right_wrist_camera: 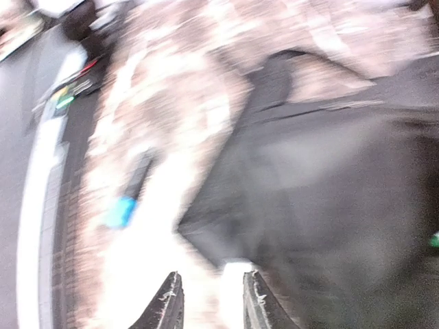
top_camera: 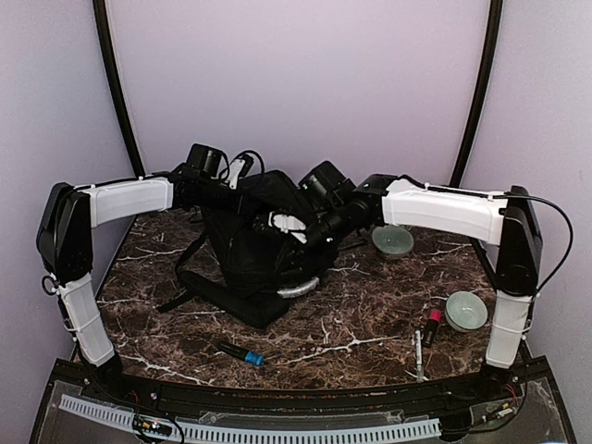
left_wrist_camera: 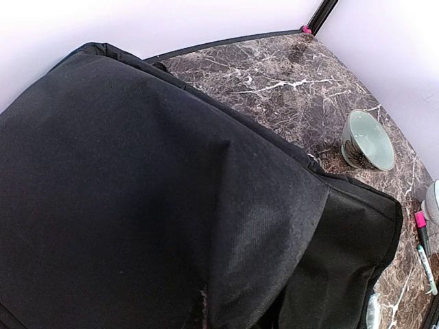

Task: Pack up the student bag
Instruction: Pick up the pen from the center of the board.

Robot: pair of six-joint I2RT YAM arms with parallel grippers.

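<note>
table [top_camera: 370, 314]: dark marble, white veins. on its right half, a far bowl [top_camera: 392, 241], pale green, sits close to the right arm [top_camera: 444, 211]. a near bowl [top_camera: 465, 311] sits by that arm's base. just left of the near bowl lie a pink-capped marker [top_camera: 432, 326] and a thin white pen [top_camera: 419, 351], close together. a blue-capped marker [top_camera: 242, 352] lies alone near the front edge, apart from the bag. the student bag [top_camera: 250, 268] sits left of centre on the table, between the two arms. in the top view both wrists reach over its far part and cover it there. the left arm [top_camera: 129, 199] comes in from the left. in the left wrist view black fabric fills most of the frame and hides the table's left side. bag's long axis runs far to near, with the near end angled slightly right. the shoulder straps [top_camera: 190, 277] trail off its left side onto the marble. a grey-white object lies by the near right corner. left gripper: clenched, fingers not seen in any view; cannot tell if fabric is pinched. right gripper [right_wrist_camera: 211, 277]: jaws apart, over the bag's edge; the view is motion-blurred, with a pale patch in the gap, and contact cannot be told.
</note>
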